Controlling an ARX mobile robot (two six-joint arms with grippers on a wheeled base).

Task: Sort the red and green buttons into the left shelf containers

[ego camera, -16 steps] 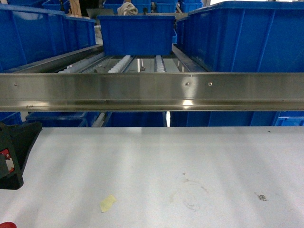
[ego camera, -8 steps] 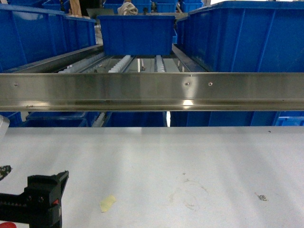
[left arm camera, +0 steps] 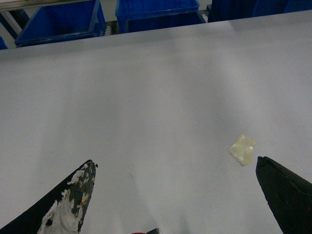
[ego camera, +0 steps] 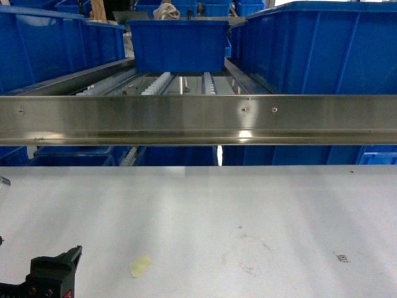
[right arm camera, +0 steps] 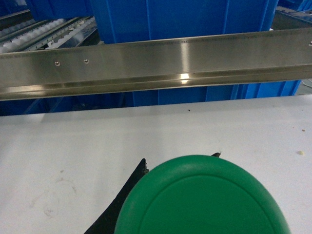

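A green button point(right arm camera: 204, 200) fills the bottom of the right wrist view, its round cap facing the camera. My right gripper point(right arm camera: 180, 159) is shut on it, with only the dark fingertips point(right arm camera: 142, 165) peeking past the cap; this gripper is outside the head view. My left gripper point(left arm camera: 174, 163) hangs open over bare white tabletop, nothing between its fingers point(left arm camera: 80, 187). In the head view it sits at the bottom left corner point(ego camera: 54, 274). A red sliver point(left arm camera: 140, 233) at the left wrist view's bottom edge is too cut off to identify. The left shelf containers point(ego camera: 37, 43) are blue bins at upper left.
A steel rail point(ego camera: 198, 120) runs across in front of the shelf, with roller tracks point(ego camera: 161, 84) behind it. More blue bins stand at centre point(ego camera: 178, 45) and right point(ego camera: 316, 49). A pale yellow tape scrap point(ego camera: 140, 266) lies on the white table point(ego camera: 248, 205), close to my left gripper.
My left gripper has swung from the left edge at mid height down to the bottom left corner of the head view. The red patch at that corner no longer shows.
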